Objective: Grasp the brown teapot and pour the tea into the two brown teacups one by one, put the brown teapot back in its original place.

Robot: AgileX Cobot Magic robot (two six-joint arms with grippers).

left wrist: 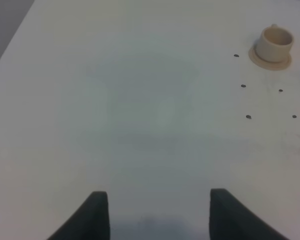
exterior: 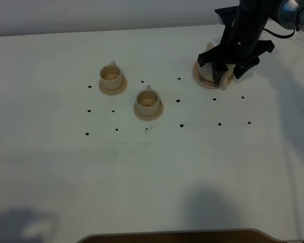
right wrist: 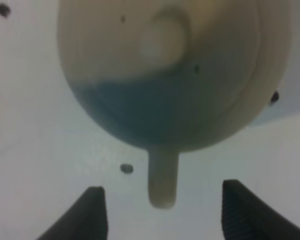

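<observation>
The right end effector (right wrist: 165,190) hangs over the brown teapot (right wrist: 165,75) with its fingers spread wide. The teapot's loop handle (right wrist: 163,180) points into the gap between them, touching neither finger. The teapot sits on its large saucer (exterior: 197,75), lid on and knob up.

The step in hand looks like the grasp. To do it well, I would keep the handle centred in the gap, come down until the pads bracket its thickest part, and close squarely so the pot does not twist on the saucer. The handle is thin and smooth, so a grip at its tip would probably let the pot swing. Lifting straight up before any sideways travel should stop the saucer being dragged.

Left of the teapot in the high view and well apart from it are the two teacups. The nearer (exterior: 148,103) and the farther (exterior: 112,77) each stand upright on a small saucer, with open table between them and the pot for the pour.

The left end effector (left wrist: 157,195) is also spread and holds nothing. It is far from the teapot, which does not show in its view.

The table (exterior: 192,167) is plain white, marked with small black dots (exterior: 181,125) around the teapot and the cups. Beyond the teapot is a dim grey wall (exterior: 91,15).
</observation>
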